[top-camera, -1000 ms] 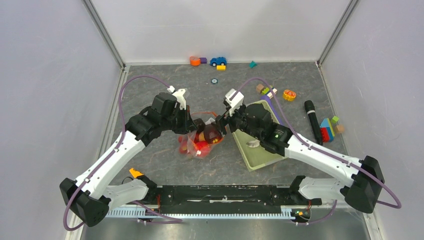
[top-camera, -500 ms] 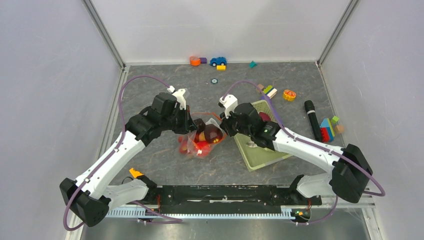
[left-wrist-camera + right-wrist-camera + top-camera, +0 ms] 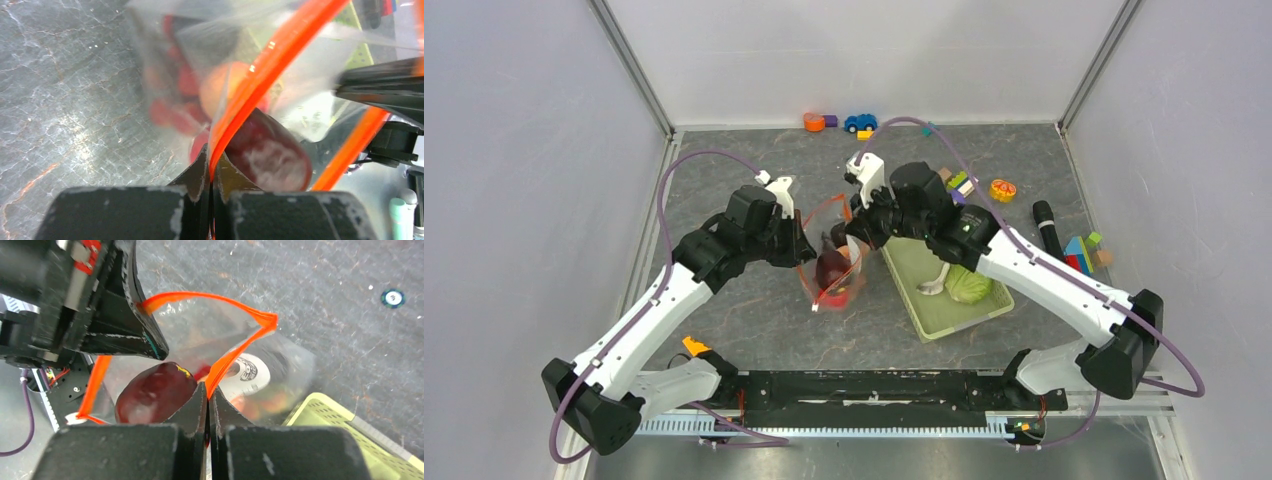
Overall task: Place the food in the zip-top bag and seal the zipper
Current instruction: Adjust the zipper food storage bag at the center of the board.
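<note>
Your right tool (image 3: 207,391) has now closed onto the zipper (image 3: 240,352); your left tool (image 3: 211,172) pinches it too, zip-top bag (image 3: 160,75) stretched between them.

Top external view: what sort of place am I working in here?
Probably a lab test cell: plain white walls enclose a grey stone-patterned tabletop, with toy blocks scattered as props.

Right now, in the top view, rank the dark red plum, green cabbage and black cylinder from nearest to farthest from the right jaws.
1. Dark red plum, in the clear bag.
2. Green cabbage, in the pale green basket.
3. Black cylinder, far right.
</note>
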`<state>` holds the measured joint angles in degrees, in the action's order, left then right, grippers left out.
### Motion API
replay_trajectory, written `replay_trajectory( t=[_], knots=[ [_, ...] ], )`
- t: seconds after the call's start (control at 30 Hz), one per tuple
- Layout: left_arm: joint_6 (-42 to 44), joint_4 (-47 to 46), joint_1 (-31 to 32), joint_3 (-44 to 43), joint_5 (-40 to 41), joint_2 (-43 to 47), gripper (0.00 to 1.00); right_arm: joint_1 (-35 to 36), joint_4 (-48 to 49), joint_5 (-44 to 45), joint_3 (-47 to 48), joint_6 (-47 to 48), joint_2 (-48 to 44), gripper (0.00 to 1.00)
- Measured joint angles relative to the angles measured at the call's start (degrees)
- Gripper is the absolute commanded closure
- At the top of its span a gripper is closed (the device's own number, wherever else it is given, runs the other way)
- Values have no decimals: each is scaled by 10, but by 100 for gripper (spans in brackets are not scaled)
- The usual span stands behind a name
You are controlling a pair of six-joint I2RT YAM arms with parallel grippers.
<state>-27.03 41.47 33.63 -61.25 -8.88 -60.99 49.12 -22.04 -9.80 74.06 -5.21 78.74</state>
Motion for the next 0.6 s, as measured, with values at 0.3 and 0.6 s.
replay_trajectory(
  t=[0.3, 0.6],
  knots=[
    [0, 9, 0, -12, 75, 16, 94, -31, -138, -20, 148, 16, 54, 100],
    [0, 33, 0, -19, 119, 2, 91, -42, -196, -42, 162, 30, 84, 100]
  ],
)
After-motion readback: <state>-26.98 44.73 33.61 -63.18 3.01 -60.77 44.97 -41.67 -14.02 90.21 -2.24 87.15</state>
